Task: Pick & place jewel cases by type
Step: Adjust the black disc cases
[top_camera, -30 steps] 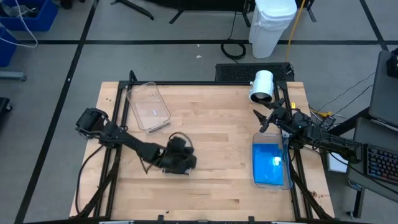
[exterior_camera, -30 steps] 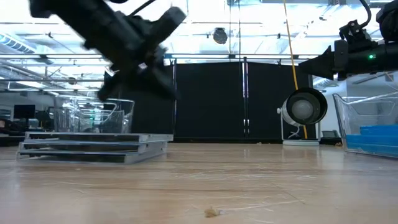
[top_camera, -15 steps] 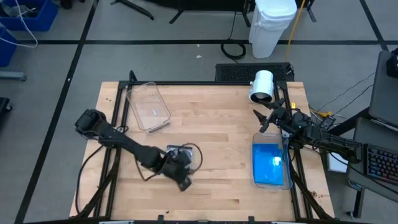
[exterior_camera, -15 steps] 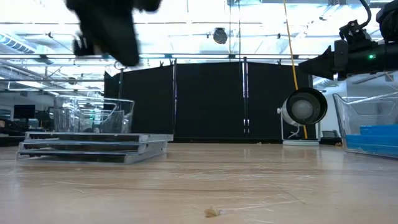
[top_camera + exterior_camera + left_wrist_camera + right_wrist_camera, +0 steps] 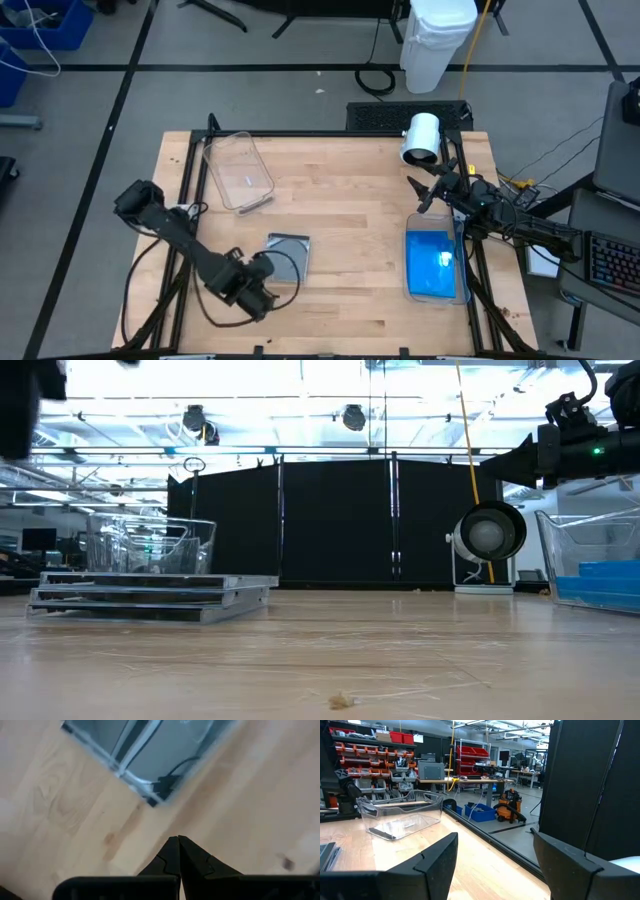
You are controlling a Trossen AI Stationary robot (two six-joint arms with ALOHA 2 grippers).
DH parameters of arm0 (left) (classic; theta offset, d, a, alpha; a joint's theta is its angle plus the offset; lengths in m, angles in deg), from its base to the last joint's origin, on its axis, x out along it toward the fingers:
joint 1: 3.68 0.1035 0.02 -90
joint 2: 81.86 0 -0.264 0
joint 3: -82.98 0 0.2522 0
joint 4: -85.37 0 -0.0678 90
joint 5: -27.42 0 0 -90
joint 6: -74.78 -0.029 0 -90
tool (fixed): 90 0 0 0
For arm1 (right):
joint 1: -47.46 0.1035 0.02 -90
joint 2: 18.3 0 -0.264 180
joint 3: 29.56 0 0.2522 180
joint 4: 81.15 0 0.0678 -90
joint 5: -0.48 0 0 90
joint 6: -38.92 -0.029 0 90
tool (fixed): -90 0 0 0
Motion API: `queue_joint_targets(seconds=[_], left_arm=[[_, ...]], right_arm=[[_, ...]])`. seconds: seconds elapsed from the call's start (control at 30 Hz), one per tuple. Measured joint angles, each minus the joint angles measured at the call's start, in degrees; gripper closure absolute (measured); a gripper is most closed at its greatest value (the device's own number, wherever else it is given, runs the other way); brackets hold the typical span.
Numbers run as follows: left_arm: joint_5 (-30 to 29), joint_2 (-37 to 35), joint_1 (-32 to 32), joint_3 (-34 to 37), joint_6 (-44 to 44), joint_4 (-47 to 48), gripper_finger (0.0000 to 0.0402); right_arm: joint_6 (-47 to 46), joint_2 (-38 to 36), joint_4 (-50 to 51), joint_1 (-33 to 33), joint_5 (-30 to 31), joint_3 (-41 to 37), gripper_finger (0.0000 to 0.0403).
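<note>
Jewel cases (image 5: 285, 254) with grey, clear fronts lay stacked flat on the wooden tabletop (image 5: 340, 200), near its front middle; in the low view the stack (image 5: 150, 598) showed several layers. The left gripper (image 5: 262, 300) hung just in front of the stack, beside its near corner, fingers (image 5: 192, 859) pressed together with nothing between them. Bright blue cases (image 5: 432, 262) sat inside a clear tub (image 5: 436, 296) at the right edge. The right gripper (image 5: 420, 197) waited above that tub's far end, fingers (image 5: 437, 855) spread wide and empty. Another clear tub (image 5: 240, 170) rested near the far left corner.
</note>
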Motion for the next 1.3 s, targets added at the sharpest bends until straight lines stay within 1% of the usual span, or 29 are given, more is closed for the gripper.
queue_joint_targets(seconds=[0.1, 0.23, 0.37, 0.47, 0.63, 0.8, 0.97, 1.07, 1.2, 1.3], left_arm=[[0.85, 0.01, 1.46, 4.28, 0.41, -3.05, 0.0398], [1.29, 0.02, 3.52, 10.09, 3.33, -9.66, 0.0393], [7.96, 0.02, 5.35, 14.98, 4.88, -16.25, 0.0399], [9.14, 0.04, 5.61, 17.38, 8.60, -17.59, 0.0394], [8.99, 0.04, 5.69, 19.05, 11.73, -17.72, 0.0397], [5.97, 0.04, 6.53, 19.07, 13.49, -20.06, 0.0392], [2.70, 0.04, 7.65, 19.07, 8.95, -30.99, 0.0398], [-2.64, 0.04, 8.54, 19.07, 3.71, -40.52, 0.0392], [-12.55, 0.04, 10.14, 19.06, -6.95, -53.54, 0.0397], [-19.32, 0.04, 11.49, 19.05, -12.17, -59.46, 0.0394]], right_arm=[[0.00, 0.00, 0.00, 0.01, -0.01, -0.02, 0.0151], [0.00, 0.00, 0.00, 0.00, 0.01, 0.00, 0.0151], [0.00, 0.00, 0.00, -0.01, -0.01, 0.00, 0.0151], [0.00, 0.00, 0.00, 0.01, -0.01, -0.01, 0.0151], [0.00, 0.00, 0.00, -0.01, -0.01, 0.00, 0.0151], [0.00, 0.00, 0.00, -0.01, 0.01, -0.01, 0.0151], [0.00, 0.00, 0.00, -0.01, -0.01, 0.00, 0.0151], [0.00, 0.00, 0.00, 0.01, -0.01, 0.00, 0.0151], [0.00, 0.00, 0.00, 0.00, -0.01, -0.01, 0.0151], [0.00, 0.00, 0.00, 0.01, -0.01, 0.00, 0.0151]])
